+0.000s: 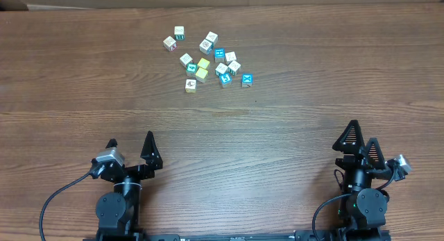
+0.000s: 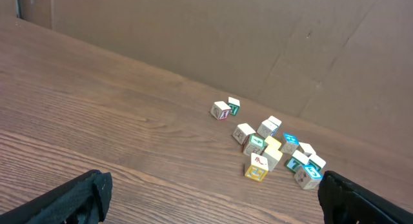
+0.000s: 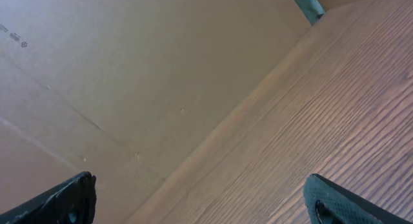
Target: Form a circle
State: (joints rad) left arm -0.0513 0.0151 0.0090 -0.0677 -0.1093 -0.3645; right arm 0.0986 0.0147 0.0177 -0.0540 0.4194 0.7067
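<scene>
left end effector (image 1: 130, 138): spread, empty | right end effector (image 1: 363, 132): spread, empty | cube scatter (image 1: 203, 63): close together

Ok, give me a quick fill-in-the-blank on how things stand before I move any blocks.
1. The left tool and the right tool both stand ____ and hold nothing.
2. In the heap of blocks, the two middle blocks show ____ tops, unlike the white and cyan ones.
3. Seen from overhead, the heap lies nearer the ____ arm.
Missing words: open; yellow; left.
</scene>
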